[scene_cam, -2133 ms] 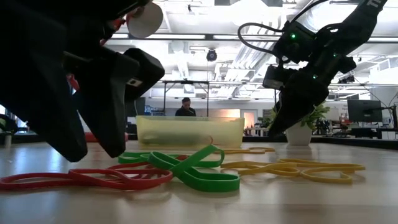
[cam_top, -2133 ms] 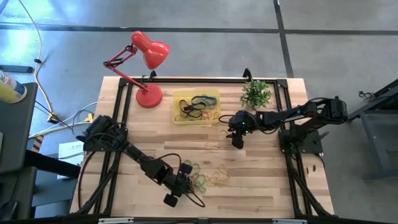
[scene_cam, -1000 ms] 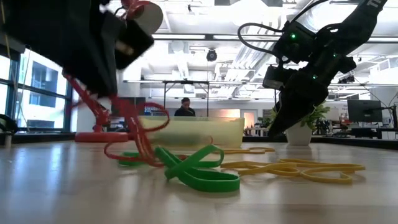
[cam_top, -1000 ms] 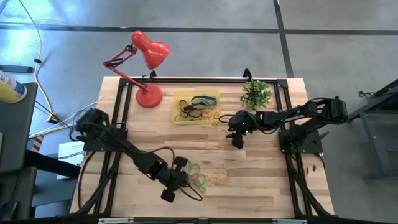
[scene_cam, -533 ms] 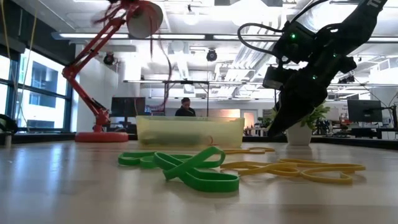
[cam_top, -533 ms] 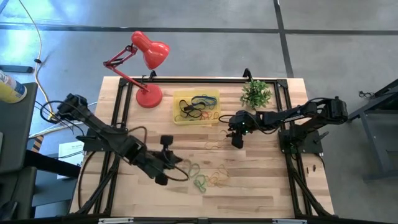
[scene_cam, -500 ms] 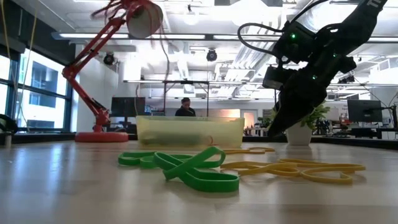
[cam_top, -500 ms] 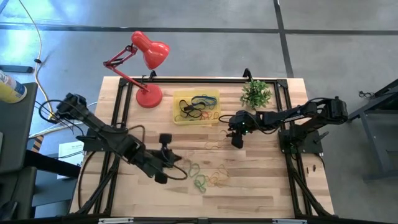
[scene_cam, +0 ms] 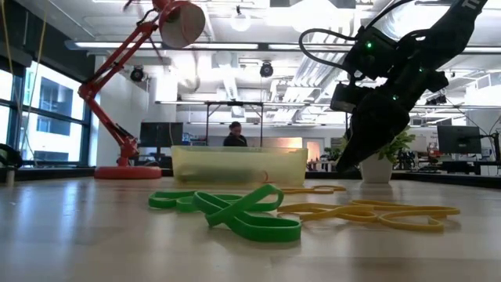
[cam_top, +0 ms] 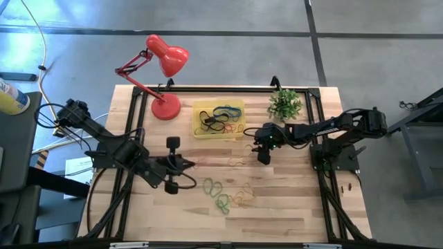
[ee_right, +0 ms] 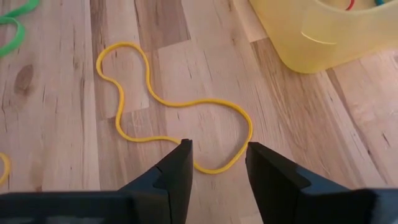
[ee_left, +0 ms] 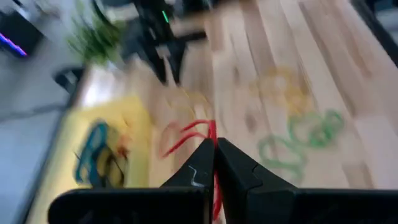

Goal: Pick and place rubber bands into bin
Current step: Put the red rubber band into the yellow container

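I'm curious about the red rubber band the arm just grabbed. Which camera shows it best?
The left wrist view: the red rubber band hangs pinched in the shut left gripper. The high view shows only a small red speck at that gripper. The low and right wrist views don't show it.

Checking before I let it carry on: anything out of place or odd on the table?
Nothing stands out. Loose rubber bands on the wood are just unpicked work. The left gripper holds a red band; the right gripper hangs open over a yellow band beside the bin.
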{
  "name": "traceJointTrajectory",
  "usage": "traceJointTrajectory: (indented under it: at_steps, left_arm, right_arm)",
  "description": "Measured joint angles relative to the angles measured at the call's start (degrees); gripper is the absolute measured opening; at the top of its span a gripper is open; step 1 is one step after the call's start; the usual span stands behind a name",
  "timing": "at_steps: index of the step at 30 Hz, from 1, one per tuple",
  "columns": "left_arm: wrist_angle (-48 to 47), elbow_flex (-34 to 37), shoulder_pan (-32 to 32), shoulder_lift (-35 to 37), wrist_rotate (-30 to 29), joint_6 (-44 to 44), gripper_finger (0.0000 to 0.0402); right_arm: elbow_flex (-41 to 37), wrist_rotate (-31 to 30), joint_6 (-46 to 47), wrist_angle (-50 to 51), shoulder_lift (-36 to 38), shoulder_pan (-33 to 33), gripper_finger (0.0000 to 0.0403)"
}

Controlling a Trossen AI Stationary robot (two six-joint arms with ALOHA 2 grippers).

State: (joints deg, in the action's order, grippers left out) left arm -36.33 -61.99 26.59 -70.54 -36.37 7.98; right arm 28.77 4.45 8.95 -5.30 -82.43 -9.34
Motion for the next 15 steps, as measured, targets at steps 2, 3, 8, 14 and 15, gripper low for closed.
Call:
traceJointTrajectory:
  at_steps: [2,3,8,14,15]
  left_arm:
    - [-3.73,0.01,0.0,-0.44,2.41,3.44,0.0]
    - [-5.09,-0.01,0.0,-1.0,3.51,4.94,0.0]
    - [-9.11,0.03,0.0,-4.09,9.13,9.59,0.0002]
    - [-7.8,0.03,0.0,-7.94,12.05,10.5,0.002]
    - [-7.38,0.03,0.0,-8.45,12.55,10.47,0.0024]
  right_arm:
    - [-0.01,0.0,0.08,0.0,0.0,0.01,0.0138]
    - [0.0,0.0,0.09,-0.01,0.0,0.02,0.0138]
    - [0.0,-0.02,0.13,-0.2,0.0,0.0,0.0138]
    - [0.0,0.0,0.26,-1.03,0.0,0.0,0.0138]
    - [0.0,-0.02,0.63,-1.3,0.0,0.02,0.0138]
